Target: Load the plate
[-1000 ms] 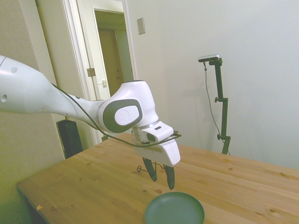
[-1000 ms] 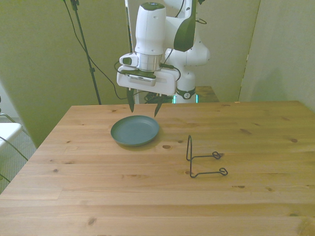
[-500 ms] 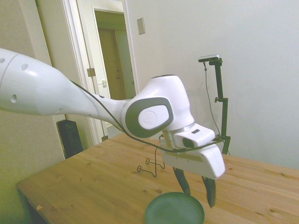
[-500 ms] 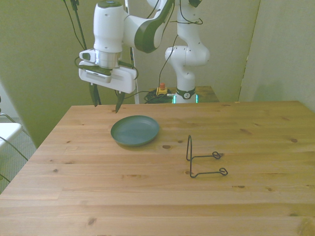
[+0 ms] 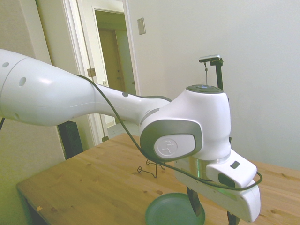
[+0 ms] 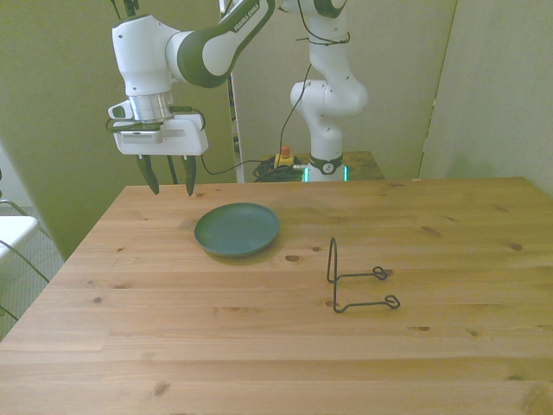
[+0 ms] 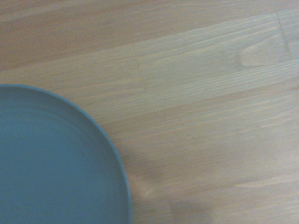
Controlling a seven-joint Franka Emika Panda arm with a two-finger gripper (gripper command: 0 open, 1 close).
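The round teal-green plate (image 6: 237,229) lies flat on the wooden table (image 6: 285,346), also seen in the side view (image 5: 168,211) and in part of the wrist view (image 7: 51,163). My gripper (image 6: 171,184) hangs open and empty above the table, off the plate's rim toward the front view's left and the far edge. In the side view one dark finger (image 5: 194,202) shows just over the plate's rim; the other is cut by the frame. The black wire stand (image 6: 359,281) sits to the front view's right of the plate.
The wire stand (image 5: 151,168) shows behind the arm in the side view. A doorway and a wall lie beyond the table. The table's far-left corner in the front view is close under the gripper.
The gripper has swung from above the plate's far rim toward the front view's left, past the plate's edge. It stayed open. The plate and wire stand have not moved.
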